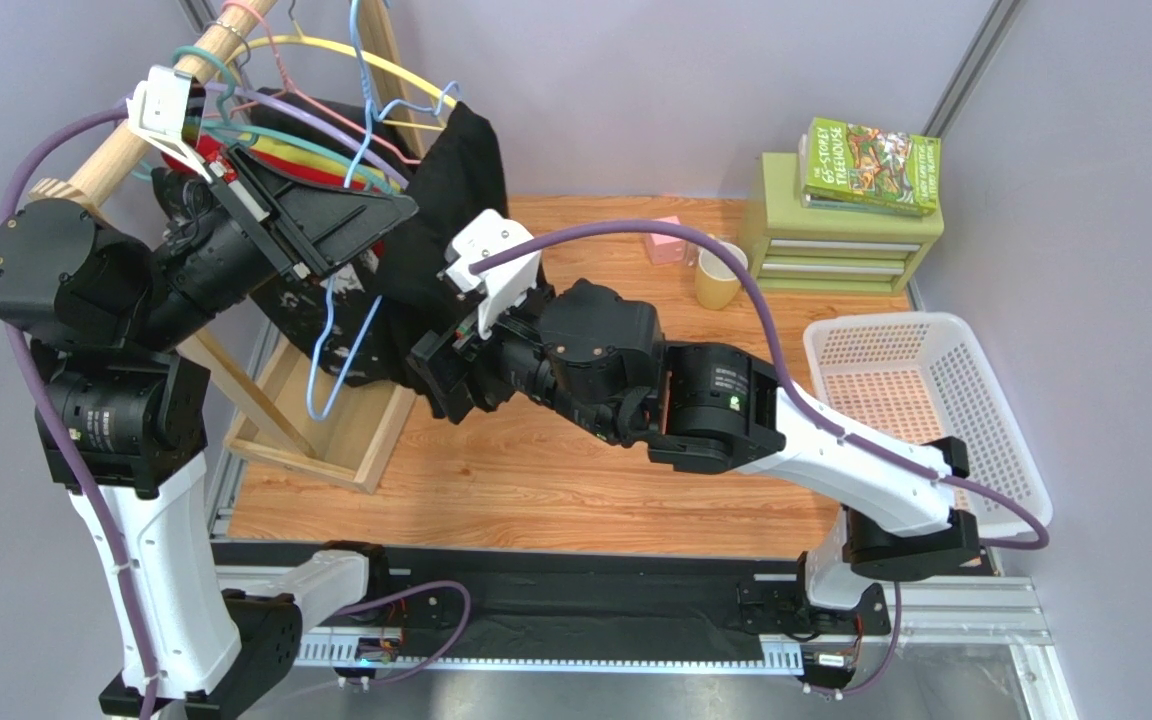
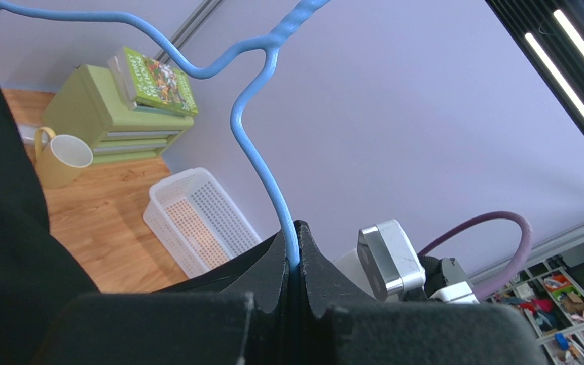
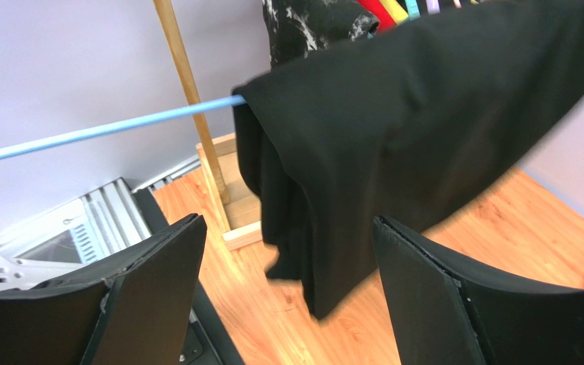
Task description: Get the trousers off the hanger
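The black trousers (image 1: 455, 188) hang folded over the bar of the light-blue hanger (image 1: 345, 342), held out in front of the wooden rack. My left gripper (image 1: 405, 210) is shut on the hanger; in the left wrist view the blue wire (image 2: 261, 160) is pinched between the closed jaws (image 2: 295, 262), with the trousers (image 2: 6, 228) at the left. My right gripper (image 1: 440, 368) is open beside the trousers' lower hem. In the right wrist view the trousers (image 3: 394, 129) drape over the blue bar (image 3: 105, 133), their hem hanging beyond and between the spread fingers (image 3: 158, 281), not touching them.
A wooden rack (image 1: 312, 428) at the left carries several coloured hangers (image 1: 312, 143) and a black garment with white splotches (image 3: 310, 23). A white basket (image 1: 913, 398) stands at the right. A green drawer unit with a book (image 1: 838, 225) and a mug (image 1: 717, 278) stand at the back.
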